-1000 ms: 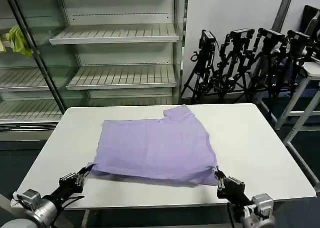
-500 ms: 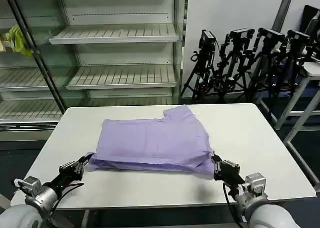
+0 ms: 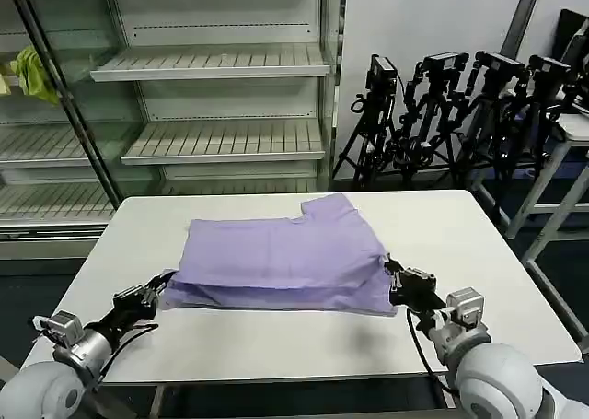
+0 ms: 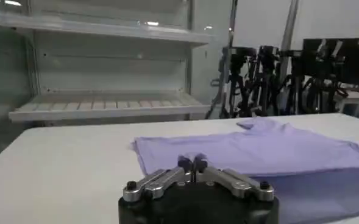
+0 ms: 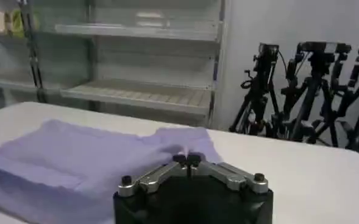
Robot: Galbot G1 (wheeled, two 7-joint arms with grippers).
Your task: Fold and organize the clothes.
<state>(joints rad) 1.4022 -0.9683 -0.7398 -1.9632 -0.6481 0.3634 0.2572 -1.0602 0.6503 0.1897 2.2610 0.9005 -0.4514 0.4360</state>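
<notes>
The clothes are one lavender T-shirt (image 3: pixel 285 253), lying partly folded in the middle of the white table (image 3: pixel 479 253). Its near edge is raised off the table and doubled over the layer beneath. My left gripper (image 3: pixel 158 288) is shut on the near left corner of that edge. My right gripper (image 3: pixel 390 277) is shut on the near right corner. In the left wrist view the shut gripper (image 4: pixel 192 163) pinches fabric with the shirt (image 4: pixel 277 149) spread beyond it. The right wrist view has the shut gripper (image 5: pixel 187 160) in front of the shirt (image 5: pixel 75 152). A sleeve pokes out at the far right.
Empty metal shelves (image 3: pixel 212 64) stand behind the table, with a yellow-green cloth (image 3: pixel 32 74) at the far left. A row of black tripods (image 3: pixel 460 106) stands back right. Another table's edge (image 3: pixel 575 129) shows at the right. Bare tabletop surrounds the shirt.
Both grippers have moved away from me across the table, carrying the shirt's near edge up and over the lower layer. The visible shirt has become shorter front to back.
</notes>
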